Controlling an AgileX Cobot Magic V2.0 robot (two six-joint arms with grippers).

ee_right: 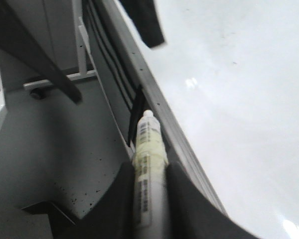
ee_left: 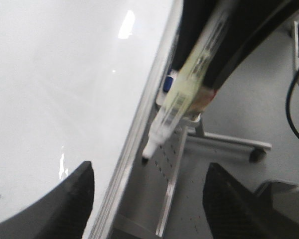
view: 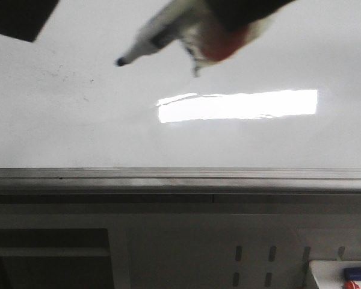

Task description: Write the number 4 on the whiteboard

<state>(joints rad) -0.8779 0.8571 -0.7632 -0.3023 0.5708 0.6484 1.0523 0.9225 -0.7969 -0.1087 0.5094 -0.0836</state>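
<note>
The whiteboard [view: 168, 144] fills the front view, glossy white with a bright rectangular reflection [view: 237, 105] and a grey edge strip [view: 180, 174]. No number 4 shows on it, only faint smudges [view: 66, 75]. My right gripper [view: 228, 27], blurred at the top, is shut on a white marker [view: 150, 39]. The marker's dark tip [view: 120, 61] points left over the board. In the right wrist view the gripper [ee_right: 149, 189] clamps the marker [ee_right: 148, 144] beside the board's edge. My left gripper [ee_left: 149, 199] is open and empty. It appears as a dark shape [view: 18, 18] at the top left.
A grey perforated frame [view: 271, 259] runs below the board's edge. A white box [view: 325, 274] with blue and red items sits at the lower right. In the left wrist view a stand's legs [ee_left: 229, 142] and a black cable [ee_left: 294, 99] are beside the board.
</note>
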